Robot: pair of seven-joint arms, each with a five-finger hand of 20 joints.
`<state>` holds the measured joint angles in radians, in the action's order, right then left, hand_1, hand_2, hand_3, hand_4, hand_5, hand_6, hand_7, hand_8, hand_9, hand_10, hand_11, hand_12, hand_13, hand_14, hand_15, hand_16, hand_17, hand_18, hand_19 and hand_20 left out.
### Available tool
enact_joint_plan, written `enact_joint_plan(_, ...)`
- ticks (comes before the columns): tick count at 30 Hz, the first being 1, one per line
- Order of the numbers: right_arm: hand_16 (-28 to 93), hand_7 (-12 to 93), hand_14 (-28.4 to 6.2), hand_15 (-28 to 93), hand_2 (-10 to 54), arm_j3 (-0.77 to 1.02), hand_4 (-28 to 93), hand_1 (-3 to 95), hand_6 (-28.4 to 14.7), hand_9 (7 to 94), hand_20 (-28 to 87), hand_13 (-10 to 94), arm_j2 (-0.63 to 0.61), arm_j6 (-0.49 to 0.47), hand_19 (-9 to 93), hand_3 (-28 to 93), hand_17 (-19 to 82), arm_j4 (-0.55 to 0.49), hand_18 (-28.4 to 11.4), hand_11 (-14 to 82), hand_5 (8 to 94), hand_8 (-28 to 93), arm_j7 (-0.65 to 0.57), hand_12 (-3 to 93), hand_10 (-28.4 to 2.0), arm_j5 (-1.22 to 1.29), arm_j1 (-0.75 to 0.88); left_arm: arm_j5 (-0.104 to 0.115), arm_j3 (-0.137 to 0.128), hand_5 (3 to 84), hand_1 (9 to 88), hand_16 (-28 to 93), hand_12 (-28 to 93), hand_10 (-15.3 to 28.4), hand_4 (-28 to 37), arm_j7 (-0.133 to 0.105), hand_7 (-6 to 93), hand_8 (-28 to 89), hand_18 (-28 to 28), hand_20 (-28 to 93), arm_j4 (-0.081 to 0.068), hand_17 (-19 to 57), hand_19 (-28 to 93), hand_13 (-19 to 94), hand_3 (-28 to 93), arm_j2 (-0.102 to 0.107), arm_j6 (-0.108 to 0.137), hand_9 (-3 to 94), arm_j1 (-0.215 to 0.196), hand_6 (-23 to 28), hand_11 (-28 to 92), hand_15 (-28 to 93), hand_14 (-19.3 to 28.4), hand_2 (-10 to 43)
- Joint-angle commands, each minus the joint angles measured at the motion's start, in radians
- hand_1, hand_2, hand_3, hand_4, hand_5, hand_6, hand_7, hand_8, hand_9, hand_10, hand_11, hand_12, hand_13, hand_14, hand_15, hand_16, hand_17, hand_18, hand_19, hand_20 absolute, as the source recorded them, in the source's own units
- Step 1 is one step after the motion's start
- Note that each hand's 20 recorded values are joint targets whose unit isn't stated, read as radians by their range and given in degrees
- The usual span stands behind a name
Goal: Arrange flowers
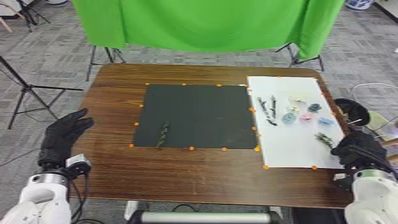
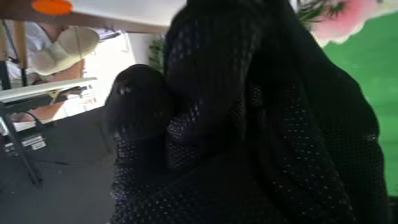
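Green cloth [image 1: 209, 25] hangs beyond the brown bench [image 1: 178, 175]; a sprig is being picked up, I'd judge.
At the white sheet's [image 1: 289, 155] right side, the right hand [image 1: 362, 150] reaches for the sprig [image 1: 324, 139] by its near end, fingers slightly open; its long axis slants, leafy tip forward and left. Next: grip, lift, carry to the dark mat [image 1: 191, 112]. The left hand [image 1: 67, 134] has fingers loosely spread.

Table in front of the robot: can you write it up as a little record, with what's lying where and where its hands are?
Table: brown
Black mat: one green stem
White sheet: dark twigs, pink flower, blue flower
Left hand: open, at table's left edge
Right hand: beside green sprig
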<state>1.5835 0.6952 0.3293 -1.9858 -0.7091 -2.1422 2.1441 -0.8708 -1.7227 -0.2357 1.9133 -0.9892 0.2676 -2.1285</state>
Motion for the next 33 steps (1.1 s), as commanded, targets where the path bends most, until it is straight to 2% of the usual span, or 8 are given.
enact_joint_plan(1, 20, 26, -2.0, 48, -9.5, 0.059, -14, 62.8, -1.8, 93.7, 38, 94, -0.018, -0.029, 77, 58, 74, -0.05, -5.1, 21.5, 78.3, 8, 0.005, 30.6, -8.8, 0.039, 0.015, -0.004, 0.001, 50.6, 24.4, -1, 13, 13.3, -28.3, 0.014, 17.0, -8, 10.6, 19, -0.002, 8.6, 12, 39, 70, 0.004, -0.006, 50.5, 0.002, 2.0, 22, 21, 15.1, 6.5)
enact_joint_plan(11, 19, 26, -1.9, 50, -9.5, 0.099, -12, 62.4, -2.4, 93.7, 39, 94, -0.014, -0.06, 77, 59, 75, -0.186, -5.0, 23.3, 79.1, 8, 0.028, 29.4, -8.8, 0.087, -0.02, -0.004, -0.011, 50.6, 24.7, -1, 13, 13.2, -28.3, 0.016, 17.0, -8, 10.7, 19, 0.003, 8.5, 12, 39, 70, 0.011, -0.006, 50.4, -0.007, 2.1, 22, 21, 15.1, 5.2)
enact_joint_plan(16, 18, 26, -2.0, 50, -9.5, 0.024, -12, 62.2, -2.6, 93.7, 39, 94, -0.011, -0.049, 77, 60, 75, -0.245, -4.8, 23.3, 79.3, 8, 0.059, 29.2, -8.7, 0.1, -0.114, -0.006, -0.015, 50.5, 24.6, -1, 13, 13.2, -28.3, 0.016, 16.8, -8, 10.8, 19, 0.007, 8.4, 12, 39, 71, 0.012, -0.009, 50.4, -0.011, 2.2, 22, 21, 15.2, 4.0)
enact_joint_plan(17, 18, 26, -2.0, 50, -9.5, 0.004, -11, 62.2, -2.6, 93.7, 39, 94, -0.007, -0.044, 77, 60, 75, -0.255, -4.8, 23.3, 79.3, 8, 0.062, 29.2, -8.7, 0.096, -0.132, -0.008, -0.012, 50.5, 24.6, -1, 13, 13.2, -28.3, 0.019, 16.8, -8, 10.8, 19, 0.003, 8.3, 12, 39, 71, 0.015, -0.012, 50.3, -0.005, 2.2, 22, 21, 15.2, 3.7)
enact_joint_plan(18, 18, 26, -2.0, 50, -9.5, -0.033, -11, 62.1, -2.6, 93.7, 39, 94, -0.006, -0.048, 77, 60, 75, -0.257, -4.7, 23.3, 79.3, 8, 0.067, 29.2, -8.7, 0.102, -0.173, -0.007, -0.016, 50.5, 24.5, -1, 13, 13.2, -28.3, 0.019, 16.7, -8, 10.8, 19, 0.008, 8.3, 12, 39, 71, 0.015, -0.01, 50.3, -0.012, 2.1, 22, 21, 15.2, 3.6)
enact_joint_plan(19, 18, 26, -2.0, 50, -9.5, -0.061, -11, 62.1, -2.6, 93.7, 39, 94, -0.003, -0.046, 77, 59, 75, -0.265, -4.7, 23.3, 79.3, 8, 0.073, 29.2, -8.7, 0.102, -0.2, -0.008, -0.015, 50.5, 24.5, -1, 13, 13.2, -28.3, 0.018, 16.8, -8, 10.8, 19, 0.005, 8.3, 12, 39, 71, 0.016, -0.014, 50.3, -0.008, 2.1, 22, 21, 15.2, 3.5)
enact_joint_plan(25, 18, 27, -2.1, 50, -9.5, -0.335, -11, 62.0, -2.6, 93.7, 39, 94, 0.014, -0.072, 77, 59, 76, -0.242, -4.5, 23.3, 79.4, 8, 0.104, 29.1, -8.7, 0.095, -0.439, -0.011, -0.014, 50.3, 24.3, -1, 13, 13.1, -28.3, 0.02, 16.7, -8, 10.9, 19, 0.004, 8.2, 12, 39, 71, 0.021, -0.017, 50.3, -0.003, 2.1, 22, 20, 15.1, 2.4)
enact_joint_plan(33, 18, 27, -2.1, 50, -9.5, -0.608, -11, 62.0, -2.7, 93.7, 39, 94, 0.086, -0.121, 77, 59, 76, -0.133, -4.4, 23.2, 79.3, 8, 0.104, 29.2, -8.7, 0.029, -0.678, -0.014, -0.017, 50.1, 24.3, -1, 13, 13.2, -28.2, 0.021, 16.7, -8, 11.1, 18, 0.004, 8.0, 12, 39, 71, 0.024, -0.027, 50.1, 0.001, 2.2, 22, 20, 15.3, 1.5)
